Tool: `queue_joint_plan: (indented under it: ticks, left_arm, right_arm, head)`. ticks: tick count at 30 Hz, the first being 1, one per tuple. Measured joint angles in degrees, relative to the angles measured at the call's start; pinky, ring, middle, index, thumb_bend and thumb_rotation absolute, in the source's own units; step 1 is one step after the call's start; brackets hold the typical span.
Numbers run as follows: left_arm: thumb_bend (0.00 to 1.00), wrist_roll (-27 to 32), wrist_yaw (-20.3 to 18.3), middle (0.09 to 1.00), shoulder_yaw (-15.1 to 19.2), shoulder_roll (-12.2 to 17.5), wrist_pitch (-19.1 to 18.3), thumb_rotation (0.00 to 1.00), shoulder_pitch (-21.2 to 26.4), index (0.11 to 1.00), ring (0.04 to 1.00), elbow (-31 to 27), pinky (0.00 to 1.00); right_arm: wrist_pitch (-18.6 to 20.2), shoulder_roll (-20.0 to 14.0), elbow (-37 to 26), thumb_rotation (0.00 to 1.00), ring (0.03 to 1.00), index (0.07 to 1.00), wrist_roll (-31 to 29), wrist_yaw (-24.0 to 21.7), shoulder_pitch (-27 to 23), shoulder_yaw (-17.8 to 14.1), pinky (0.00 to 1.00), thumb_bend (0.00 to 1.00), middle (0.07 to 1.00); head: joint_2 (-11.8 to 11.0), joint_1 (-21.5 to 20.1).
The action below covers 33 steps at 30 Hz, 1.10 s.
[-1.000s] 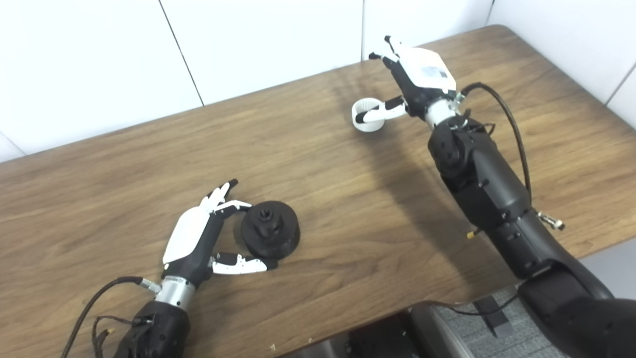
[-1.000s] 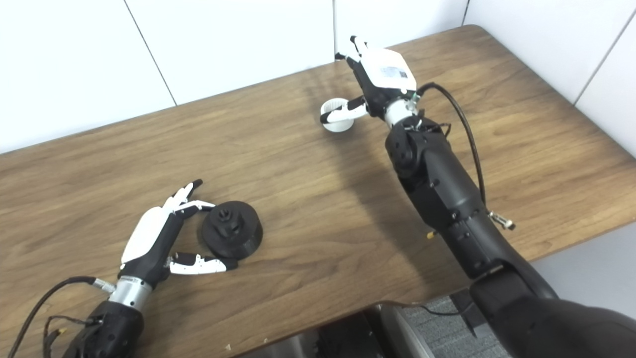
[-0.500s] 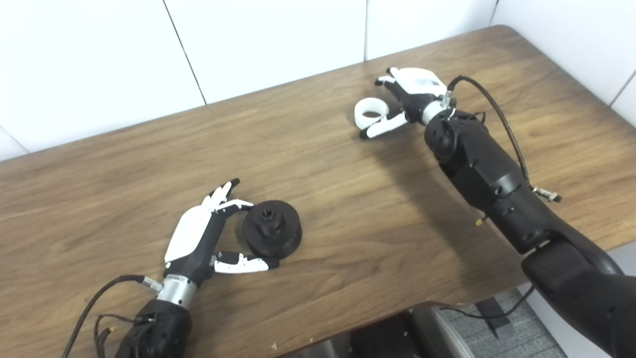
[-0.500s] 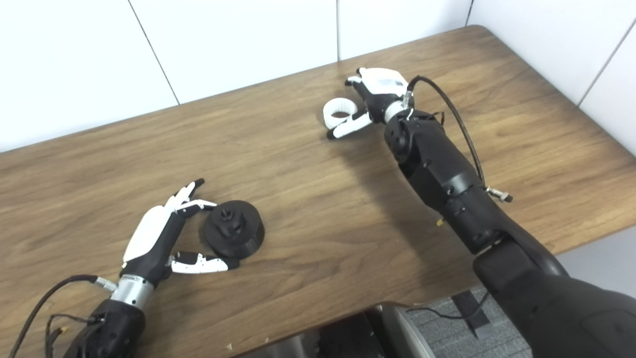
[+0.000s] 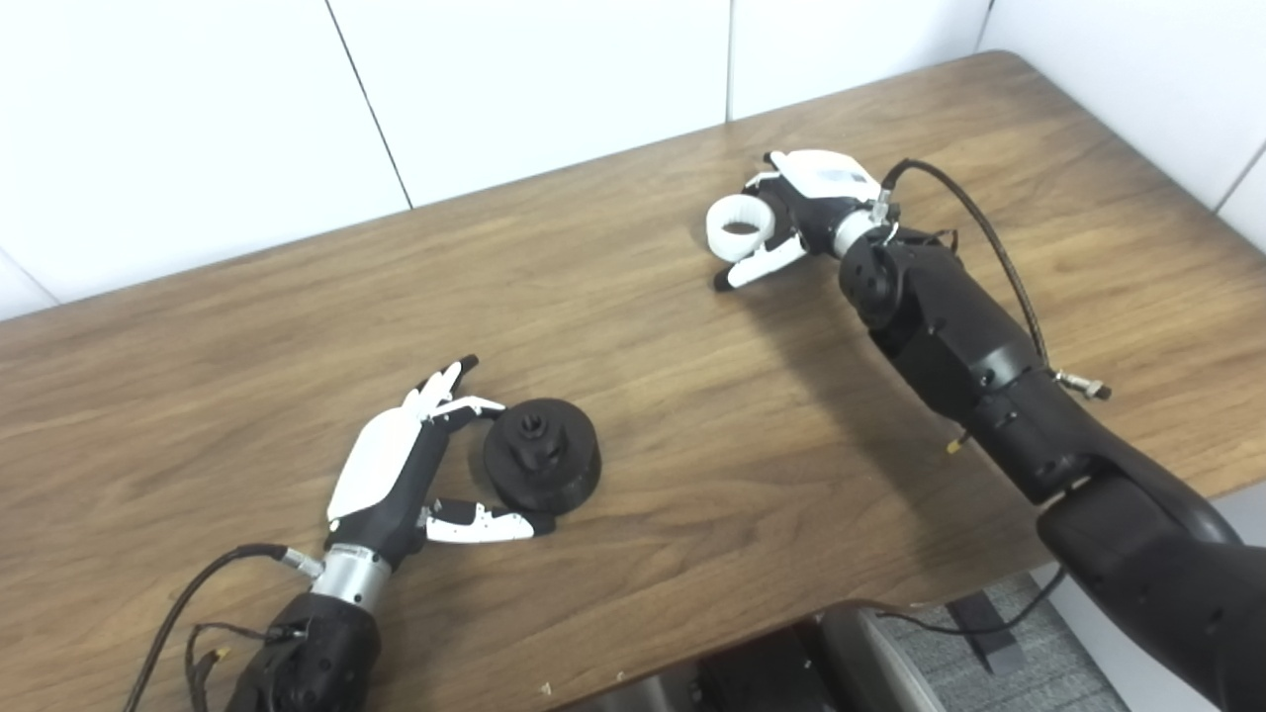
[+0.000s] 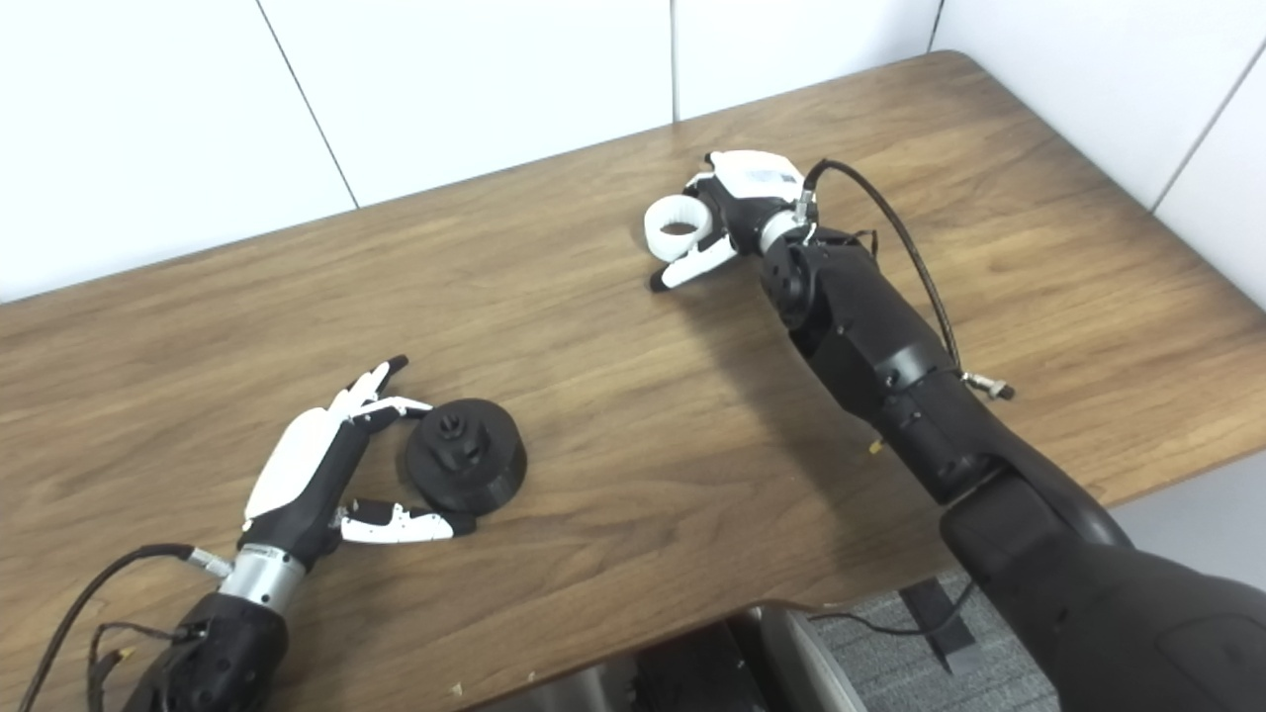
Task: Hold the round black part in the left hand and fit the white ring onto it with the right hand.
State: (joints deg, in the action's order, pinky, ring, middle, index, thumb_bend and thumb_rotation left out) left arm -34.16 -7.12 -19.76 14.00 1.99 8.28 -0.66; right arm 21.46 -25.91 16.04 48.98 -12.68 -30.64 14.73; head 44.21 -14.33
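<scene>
Right hand (image 5: 811, 203) was lowered toward tabletop (image 5: 692, 396) since earlier frame, fingers curled beside white ring (image 5: 734, 226) at far right; grip could not be told. Left hand (image 5: 410, 475) was spread around round black part (image 5: 541, 468), near left.

The worktop (image 5: 613, 326) is dark brown wood with a long grain and a rounded far corner against white wall panels. The round black part (image 5: 541, 467) sits flat on it, near the front edge, its small hub pointing up. The white ring (image 5: 736, 226) lies well apart from the black part, farther back and to the right.
</scene>
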Motion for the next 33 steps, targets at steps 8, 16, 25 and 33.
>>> queue_joint_plan:
  ticks: [8,16,25,33]
  left_arm:
    - [0.96,0.0,-0.2,1.000,0.3,0.0,-0.1,0.35,-0.1,0.622,1.000,-0.1,1.00]
    - [0.96,-0.8,-0.6,1.000,0.4,0.0,-1.2,0.34,-0.4,0.620,1.000,-1.3,1.00]
    - [0.95,-1.0,-0.5,1.000,0.6,-0.1,-1.3,0.34,-0.8,0.621,1.000,-1.5,1.00]
    - [0.96,-1.1,-0.5,1.000,0.7,-0.2,-1.3,0.36,-0.9,0.623,1.000,-1.5,1.00]
  right_arm:
    - [-2.4,1.4,-1.3,0.23,0.921,0.614,-1.7,5.7,0.4,0.1,0.95,0.72,0.935]
    - [-4.2,1.5,-1.4,0.15,0.907,0.495,-2.7,7.7,0.7,0.1,0.94,0.52,0.924]
    - [-4.4,1.5,-1.4,0.15,0.899,0.493,-2.9,8.7,0.9,0.1,0.94,0.52,0.917]
    - [-4.0,1.4,-1.5,0.16,0.893,0.497,-2.9,8.4,0.9,0.3,0.89,0.52,0.920]
  head:
    - [0.3,0.4]
    - [0.5,0.5]
    - [0.7,1.0]
    - [1.0,1.0]
